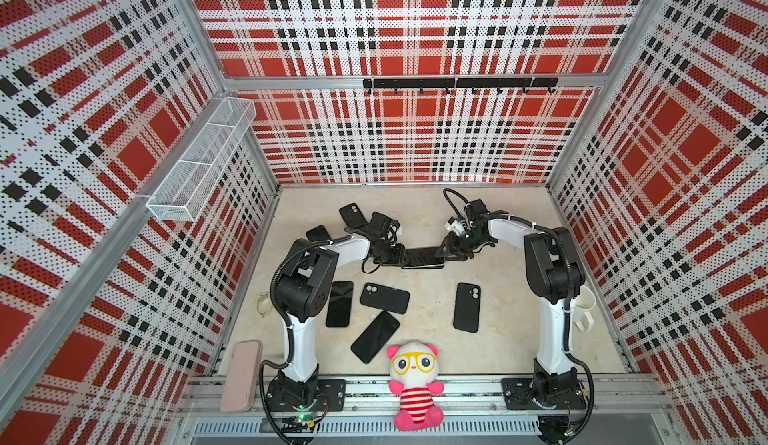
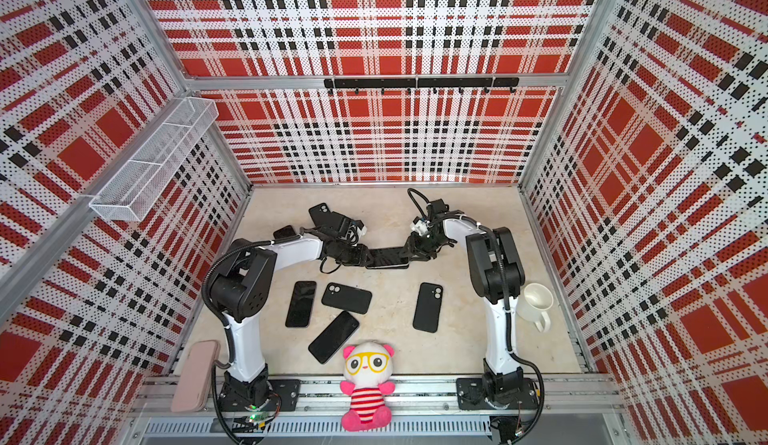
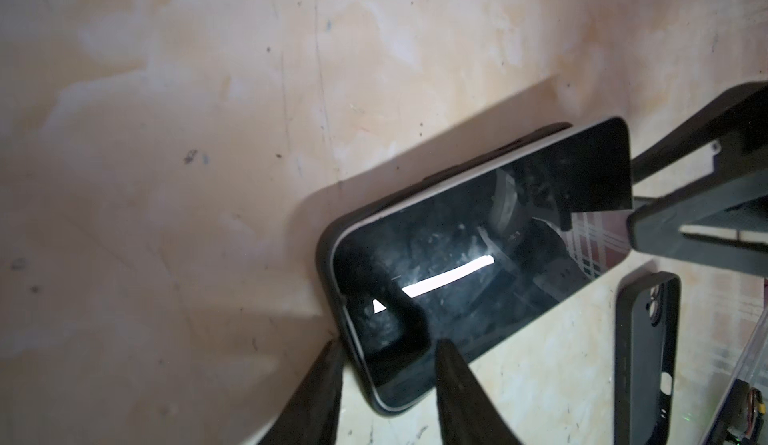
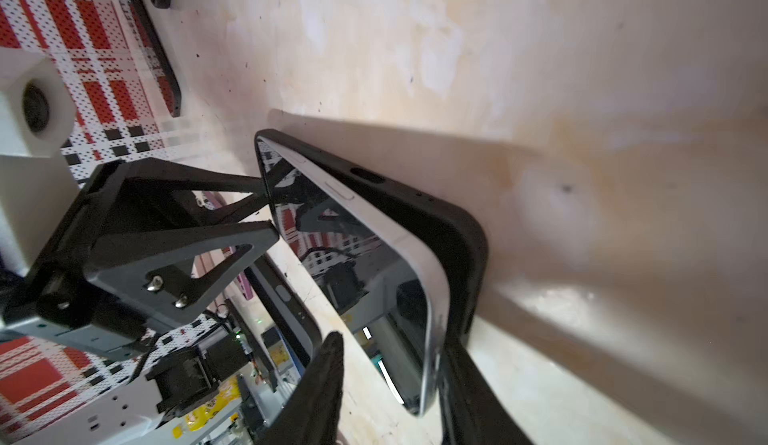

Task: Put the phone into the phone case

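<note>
In both top views a black phone (image 1: 422, 257) (image 2: 387, 257) lies between the two grippers at mid-table. A black phone case (image 3: 326, 252) wraps its end on the left gripper's side. At the other end the case (image 4: 461, 235) stands off from the phone's silver edge (image 4: 432, 297). My left gripper (image 3: 390, 364) (image 1: 397, 256) is open and straddles one corner, one fingertip at the case rim and the other over the screen (image 3: 478, 256). My right gripper (image 4: 395, 380) (image 1: 448, 252) is open around the opposite corner, one finger against the case's edge.
Loose black phones (image 1: 339, 303) (image 1: 375, 337) and empty cases (image 1: 384, 298) (image 1: 466, 307) (image 3: 646, 360) lie on the table in front. More (image 1: 352, 214) lie behind the left arm. A plush toy (image 1: 415, 384), a pink case (image 1: 241, 374) and a white mug (image 2: 536, 303) stand at the edges.
</note>
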### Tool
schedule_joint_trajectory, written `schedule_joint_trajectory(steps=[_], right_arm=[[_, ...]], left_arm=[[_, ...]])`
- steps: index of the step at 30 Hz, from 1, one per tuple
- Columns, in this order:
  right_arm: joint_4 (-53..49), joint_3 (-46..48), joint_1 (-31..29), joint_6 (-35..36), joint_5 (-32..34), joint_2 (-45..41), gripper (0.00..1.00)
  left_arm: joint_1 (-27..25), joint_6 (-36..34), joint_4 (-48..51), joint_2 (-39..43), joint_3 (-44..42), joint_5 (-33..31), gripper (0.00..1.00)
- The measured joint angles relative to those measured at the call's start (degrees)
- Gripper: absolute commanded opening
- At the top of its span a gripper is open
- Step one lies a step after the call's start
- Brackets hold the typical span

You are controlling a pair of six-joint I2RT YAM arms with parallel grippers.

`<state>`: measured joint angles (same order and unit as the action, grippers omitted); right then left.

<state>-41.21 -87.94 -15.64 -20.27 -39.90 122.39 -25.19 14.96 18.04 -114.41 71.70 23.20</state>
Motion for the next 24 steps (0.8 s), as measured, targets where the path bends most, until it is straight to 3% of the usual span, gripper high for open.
schedule_joint_trajectory(steps=[4,10,24], right_arm=[[-4.04,-2.80,0.00,1.51,4.70,-0.48,0.45],[-8.44,-5.44,0.00,3.34,10.51,-1.79,0.33],[-9.05,-4.96,-2.12,4.13,11.65,-1.01,0.23]], left_arm=[[0.00,0.00,0.00,-0.02,0.00,-0.09,0.40],[0.02,-0.02,0.02,-0.02,0.00,-0.11,0.40],[0.02,0.00,0.00,-0.02,0.00,-0.11,0.40]])
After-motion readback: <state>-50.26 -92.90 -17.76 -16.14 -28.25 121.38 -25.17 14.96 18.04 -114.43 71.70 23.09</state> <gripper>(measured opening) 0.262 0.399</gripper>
